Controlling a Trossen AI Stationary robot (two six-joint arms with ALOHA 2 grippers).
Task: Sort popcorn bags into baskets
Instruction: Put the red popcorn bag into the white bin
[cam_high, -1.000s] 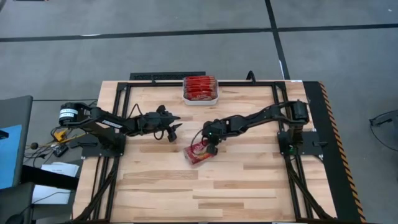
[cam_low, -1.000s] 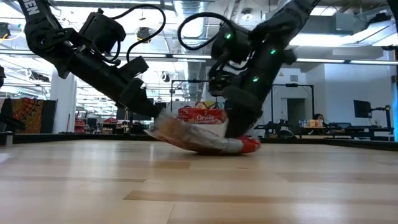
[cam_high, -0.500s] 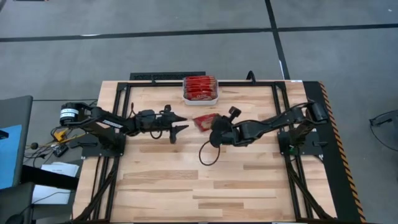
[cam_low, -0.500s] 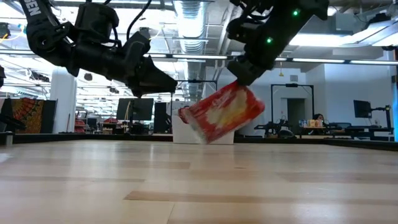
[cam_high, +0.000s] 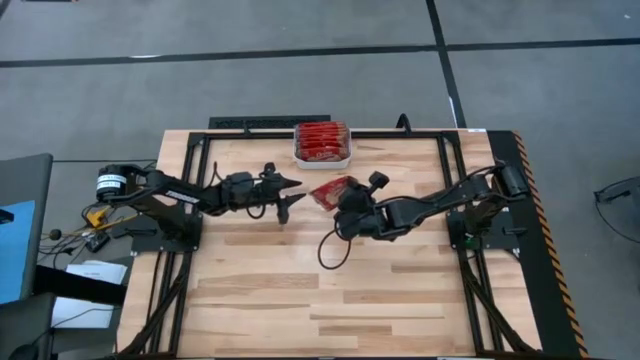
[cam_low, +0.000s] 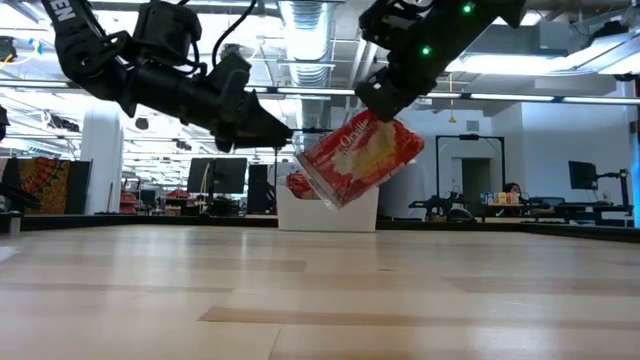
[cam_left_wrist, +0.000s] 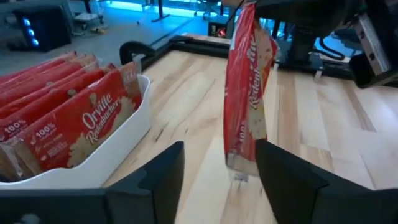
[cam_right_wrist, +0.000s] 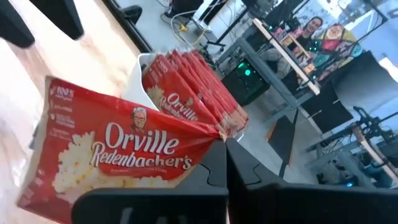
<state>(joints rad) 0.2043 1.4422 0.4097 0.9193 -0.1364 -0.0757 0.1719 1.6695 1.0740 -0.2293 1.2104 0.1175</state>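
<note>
Pale wooden planks run under both my arms, with a black frame around the table (cam_high: 260, 290) and grey floor beyond it.

Nearest to me, my right gripper (cam_high: 343, 199) hangs above the middle of the boards, its fingers pressed together on the edge of one Orville Redenbacher's popcorn bag (cam_low: 360, 157). That packet dangles clear of the wood, tilted, its far corner reaching beyond my fingertips toward my left gripper. My left gripper (cam_left_wrist: 219, 163) sits just beside it, fingers spread, with the bag's lower edge hanging in front of the gap between them; I cannot tell whether they touch it.

Farther out past both sets of fingers stands the white basket (cam_high: 321, 159), at the back edge of the table, already packed with upright red packets (cam_left_wrist: 59, 109) standing in a row. Beyond that, the right wrist view shows desks, monitors and a person seated far off.

What worries me: I grip the bag only by one edge, so it may swing or slip free as I carry it out. The basket looks nearly full, so the slot left for this one seems narrow; coming in tilted, the bag could catch the rim or topple the standing packets. My left fingers, so close, could also snag the hanging edge.
</note>
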